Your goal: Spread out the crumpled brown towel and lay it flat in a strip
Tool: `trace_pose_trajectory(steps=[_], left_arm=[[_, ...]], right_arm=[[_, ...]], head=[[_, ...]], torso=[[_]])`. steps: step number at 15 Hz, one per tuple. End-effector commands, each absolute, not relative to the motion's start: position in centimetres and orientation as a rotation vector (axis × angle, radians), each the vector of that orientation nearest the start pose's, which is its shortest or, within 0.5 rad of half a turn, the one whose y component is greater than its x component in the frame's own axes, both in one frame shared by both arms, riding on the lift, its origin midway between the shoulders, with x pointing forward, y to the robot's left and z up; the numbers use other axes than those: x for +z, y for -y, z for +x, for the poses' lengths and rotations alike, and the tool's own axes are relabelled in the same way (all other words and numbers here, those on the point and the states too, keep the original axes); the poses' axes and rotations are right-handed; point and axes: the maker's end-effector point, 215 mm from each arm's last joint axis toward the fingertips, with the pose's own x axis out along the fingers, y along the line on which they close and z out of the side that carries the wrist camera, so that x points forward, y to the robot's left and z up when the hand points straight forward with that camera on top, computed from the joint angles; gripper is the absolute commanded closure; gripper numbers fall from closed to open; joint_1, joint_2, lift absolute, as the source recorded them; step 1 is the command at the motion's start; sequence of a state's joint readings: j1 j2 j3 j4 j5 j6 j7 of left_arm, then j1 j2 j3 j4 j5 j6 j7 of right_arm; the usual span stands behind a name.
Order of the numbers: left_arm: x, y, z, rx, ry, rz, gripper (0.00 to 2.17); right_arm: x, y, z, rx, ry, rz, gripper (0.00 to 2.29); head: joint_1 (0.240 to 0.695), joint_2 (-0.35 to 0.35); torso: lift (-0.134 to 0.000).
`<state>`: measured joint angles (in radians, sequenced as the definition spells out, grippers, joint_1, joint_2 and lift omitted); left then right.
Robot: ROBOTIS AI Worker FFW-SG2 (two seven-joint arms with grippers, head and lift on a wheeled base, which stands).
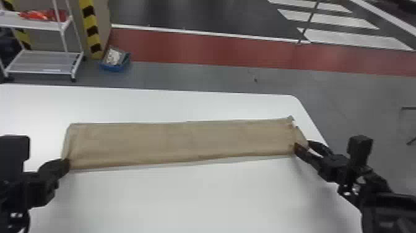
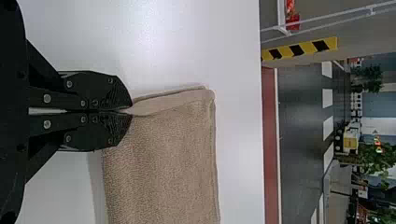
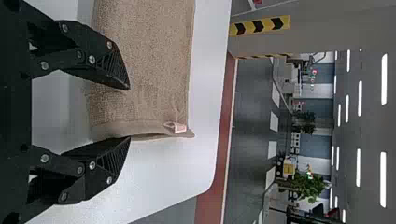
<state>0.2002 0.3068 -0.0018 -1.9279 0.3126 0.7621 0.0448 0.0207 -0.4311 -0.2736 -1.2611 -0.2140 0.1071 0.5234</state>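
At the near side, the left hand (image 2: pixel 131 111) pinches the near left corner of the towel (image 1: pixel 179 141); the right hand (image 3: pixel 130 113) has its fingers apart about the right end. The towel is nearly finished, spread on the counter (image 1: pixel 185 201); probably only gripping the right end and then letting go remain. Its long axis runs left to right, roughly along the far edge.

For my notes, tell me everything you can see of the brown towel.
The towel is brown, nubby cloth with smooth hems, a pale tag near its far right corner. It lies as a long, nearly flat strip on the table. The left claw is shut on its near left corner; the right claw stands open at its near right corner.
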Motion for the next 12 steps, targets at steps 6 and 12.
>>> trace_pose_trajectory(steps=[6,12], left_arm=[[-44.7,-29.7,50.3,-0.039,-0.58,0.041,1.78],[-42.6,-32.4,51.6,0.004,-0.54,0.046,1.78]], right_arm=[[-44.1,45.2,52.8,0.188,-0.34,-0.053,1.69],[-43.3,43.8,51.9,0.211,-0.35,-0.017,1.69]], head=[[0.695,-0.183],[0.695,-0.136]], torso=[[-0.124],[-0.124]])
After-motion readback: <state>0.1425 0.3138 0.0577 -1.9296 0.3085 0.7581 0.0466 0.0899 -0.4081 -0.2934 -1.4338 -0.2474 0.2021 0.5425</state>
